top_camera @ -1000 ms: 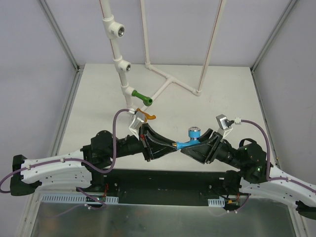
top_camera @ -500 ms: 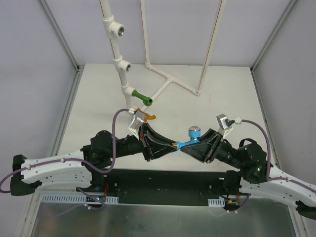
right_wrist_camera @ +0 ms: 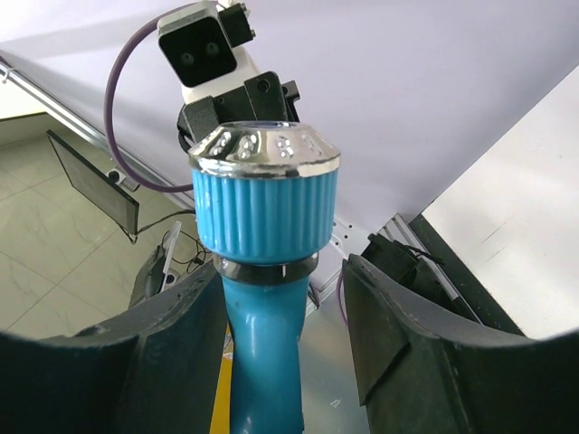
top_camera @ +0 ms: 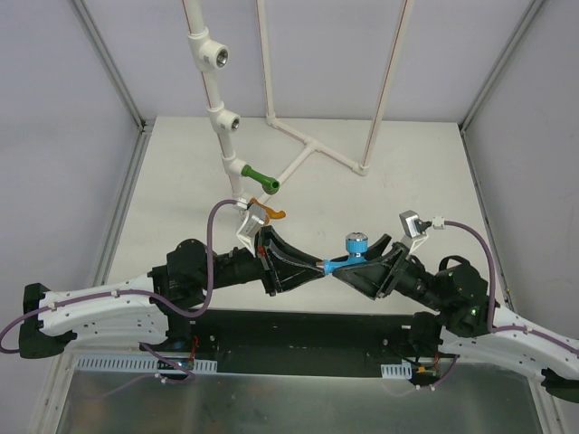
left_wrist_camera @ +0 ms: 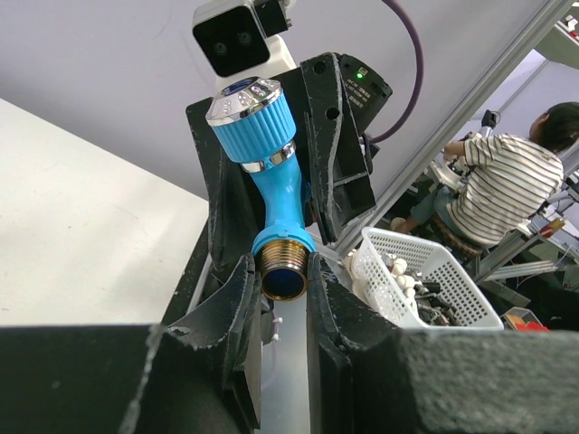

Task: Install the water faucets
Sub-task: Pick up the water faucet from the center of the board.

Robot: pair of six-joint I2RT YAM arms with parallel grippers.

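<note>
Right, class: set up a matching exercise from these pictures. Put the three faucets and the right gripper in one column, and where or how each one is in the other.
Column one:
1. blue faucet
2. green faucet
3. orange faucet
4. right gripper

Column two:
A. sticking out of a white pipe fitting
B. open, a finger on each side of a blue stem
C. gripped at its threaded end by the left gripper
D. showing beside the left wrist camera

Pairs: 1-C, 2-A, 3-D, 4-B
</note>
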